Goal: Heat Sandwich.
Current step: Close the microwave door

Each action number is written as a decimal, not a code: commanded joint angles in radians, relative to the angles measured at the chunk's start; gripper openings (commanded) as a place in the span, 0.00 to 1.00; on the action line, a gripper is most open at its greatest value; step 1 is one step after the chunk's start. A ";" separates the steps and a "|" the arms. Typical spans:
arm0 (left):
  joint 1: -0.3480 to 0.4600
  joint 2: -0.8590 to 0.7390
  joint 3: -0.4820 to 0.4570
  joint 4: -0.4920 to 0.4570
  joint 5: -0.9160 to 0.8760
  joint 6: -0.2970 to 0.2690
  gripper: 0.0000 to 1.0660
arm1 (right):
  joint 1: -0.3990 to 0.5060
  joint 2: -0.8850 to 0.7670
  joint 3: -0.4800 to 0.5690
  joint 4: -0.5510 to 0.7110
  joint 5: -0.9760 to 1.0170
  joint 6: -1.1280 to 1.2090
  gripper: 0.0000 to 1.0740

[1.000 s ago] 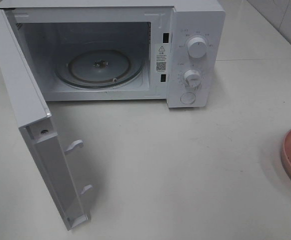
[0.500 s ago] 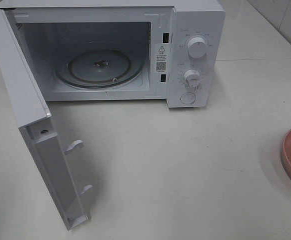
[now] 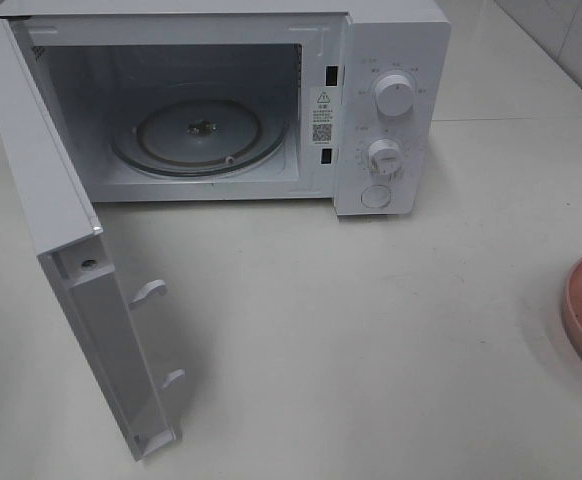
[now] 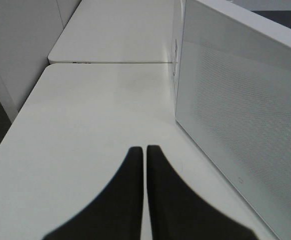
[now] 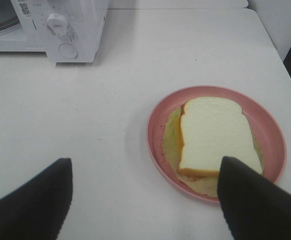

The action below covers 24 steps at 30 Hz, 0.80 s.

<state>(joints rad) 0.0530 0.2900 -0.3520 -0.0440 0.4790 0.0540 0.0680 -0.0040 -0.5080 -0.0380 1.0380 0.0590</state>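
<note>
From my console the job looked barely begun: the microwave (image 3: 221,100) stood at the back edge of the desk (image 3: 351,330) with its door (image 3: 61,230) already swung wide toward the left front corner, but nothing had gone inside. Loading, closing and setting the dials were all left, as I judged it.

On the left, my left pincer (image 4: 145,155) had its two black fingers pressed together on nothing, hanging over bare desk beside the door's outer face, a flat white panel with a fine dotted mesh. The door's inner side was smooth moulded plastic with two small hooked latches jutting from its free edge. The cavity was a plain white box holding a round clear glass turntable (image 3: 199,135) with a raised rim. Right of the cavity sat the control panel: two ribbed round knobs (image 3: 395,95) above a round push button, all glossy white.

The desk itself was matte off-white, faintly scuffed.

Further right, near the desk's right edge and well apart from the microwave, lay the sandwich (image 5: 213,140) on a round pink plate (image 5: 158,125), a shallow dish with a lifted lip. The top slice looked soft and porous with a thin tan crust, yellow filling showing beneath. My right pincer (image 5: 145,195) hung above the desk just short of the plate, its dark blunt fingers spread wide, one tip overlapping the sandwich's corner in its own camera; I could not tell whether it touched.
</note>
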 commanded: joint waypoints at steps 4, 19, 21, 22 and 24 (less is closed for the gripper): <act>0.001 0.111 0.094 -0.002 -0.334 -0.005 0.00 | -0.006 -0.027 0.001 -0.001 -0.001 -0.003 0.71; 0.001 0.478 0.196 -0.001 -0.886 -0.010 0.00 | -0.006 -0.027 0.001 -0.001 -0.001 -0.003 0.71; 0.000 0.535 0.196 0.007 -0.917 -0.010 0.00 | -0.006 -0.027 0.001 -0.001 -0.001 -0.003 0.71; 0.000 0.535 0.196 0.007 -0.917 -0.010 0.00 | -0.006 -0.027 0.001 -0.001 -0.001 -0.003 0.71; -0.026 0.611 0.195 0.028 -0.957 -0.013 0.00 | -0.006 -0.027 0.001 -0.001 -0.001 -0.003 0.71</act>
<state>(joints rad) 0.0410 0.8720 -0.1560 -0.0310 -0.4350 0.0500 0.0680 -0.0040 -0.5080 -0.0380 1.0380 0.0590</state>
